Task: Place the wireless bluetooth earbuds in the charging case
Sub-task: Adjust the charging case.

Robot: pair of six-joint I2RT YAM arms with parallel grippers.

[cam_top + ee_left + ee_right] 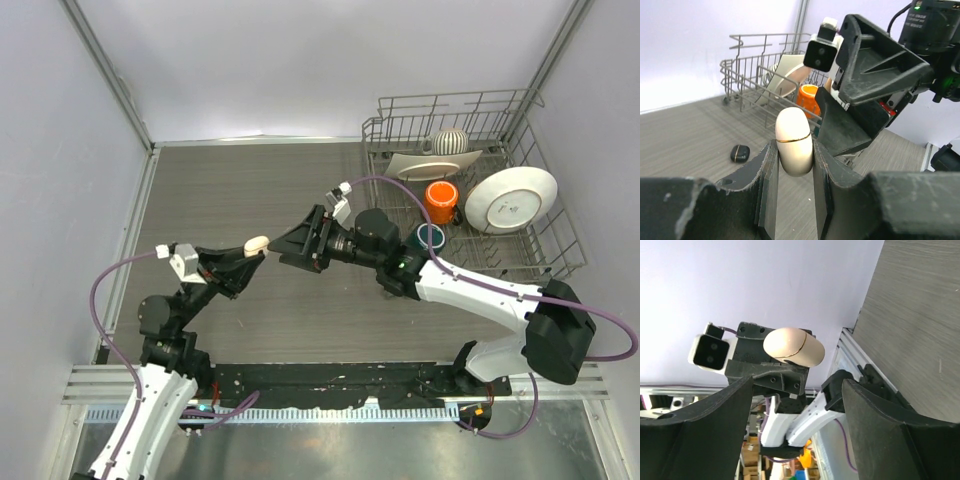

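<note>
A cream, pill-shaped charging case (257, 243) with a thin gold seam is held up above the table, lid closed. My left gripper (249, 256) is shut on one end of it, and the case (794, 141) lies on its side with its free end towards my right gripper. My right gripper (285, 247) faces it from the right, open, with the case (793, 346) just beyond its fingertips and nothing between them. From the left wrist, the right gripper (855, 105) looms close behind the case. A small black case (740, 153) lies shut on the table. The earbuds are out of view.
A wire dish rack (400, 110) stands at the back right with a white plate (510, 198), an orange cup (441, 200), a teal cup (430, 237) and a striped mug (450, 140). White walls close in the table on the left and at the back.
</note>
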